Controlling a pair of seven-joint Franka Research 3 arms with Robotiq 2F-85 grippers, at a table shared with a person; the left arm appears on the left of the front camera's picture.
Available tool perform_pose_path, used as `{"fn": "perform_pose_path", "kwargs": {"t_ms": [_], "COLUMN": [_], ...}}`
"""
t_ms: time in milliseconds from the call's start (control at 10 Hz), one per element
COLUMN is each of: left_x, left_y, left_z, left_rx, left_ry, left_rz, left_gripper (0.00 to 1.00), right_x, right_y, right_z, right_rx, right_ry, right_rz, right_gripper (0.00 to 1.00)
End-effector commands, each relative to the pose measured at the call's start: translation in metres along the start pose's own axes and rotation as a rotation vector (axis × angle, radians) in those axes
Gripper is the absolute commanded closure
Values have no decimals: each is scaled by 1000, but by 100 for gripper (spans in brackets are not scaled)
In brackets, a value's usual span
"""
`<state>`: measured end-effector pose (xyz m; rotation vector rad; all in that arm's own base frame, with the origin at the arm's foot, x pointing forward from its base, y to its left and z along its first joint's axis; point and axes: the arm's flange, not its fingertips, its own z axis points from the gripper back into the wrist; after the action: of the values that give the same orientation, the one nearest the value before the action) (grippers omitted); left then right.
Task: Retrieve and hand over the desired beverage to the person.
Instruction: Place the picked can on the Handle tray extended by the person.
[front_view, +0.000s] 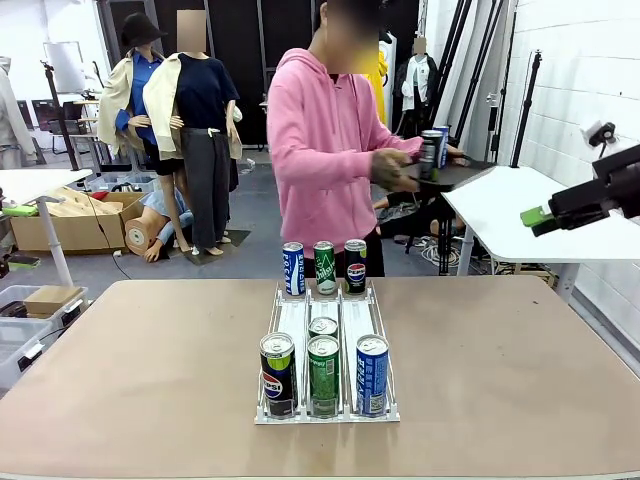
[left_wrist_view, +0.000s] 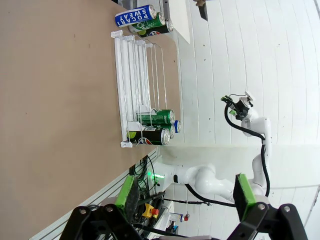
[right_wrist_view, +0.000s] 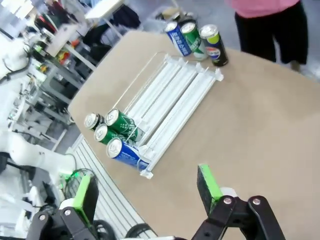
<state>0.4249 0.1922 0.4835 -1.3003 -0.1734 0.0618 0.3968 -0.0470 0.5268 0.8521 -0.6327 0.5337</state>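
Nearest us, four cans (front_view: 322, 372) front the white rack (front_view: 295, 322), and our left gripper (left_wrist_view: 182, 192) and right gripper (right_wrist_view: 146, 189) gape wide, empty.

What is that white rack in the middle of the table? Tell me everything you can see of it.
The white rack is a low dispenser tray that looks like plastic, with thin wire dividers making three lanes. It lies flat on the brown table, running from the robot's side toward the person. Four cans stand at its near end: a black Pepsi can, two green cans, one behind the other, and a blue can. The rest of its lanes are empty. Three more cans stand just beyond its far end.
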Motion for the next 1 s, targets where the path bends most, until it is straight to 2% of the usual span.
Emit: {"fn": "perform_pose_path", "kwargs": {"t_ms": [0,200,400,900], "left_x": [-1,-1,-1,-1], "left_y": [-2,-2,-2,-2], "left_z": [1,1,1,1], "left_rx": [0,0,0,0], "left_ry": [-2,-2,-2,-2], "left_rz": [-5,-5,-5,-5], "left_gripper": [0,0,0,0], "right_x": [-17,-35,-50,-68], "right_y": [-21,-40,-56,-60], "right_z": [6,17,22,31], "right_rx": [101,220,248,254], "right_ry": [-42,-67,-80,-115], "right_rz": [-85,-216,-284,-315], "right_gripper": [0,0,0,0]}}
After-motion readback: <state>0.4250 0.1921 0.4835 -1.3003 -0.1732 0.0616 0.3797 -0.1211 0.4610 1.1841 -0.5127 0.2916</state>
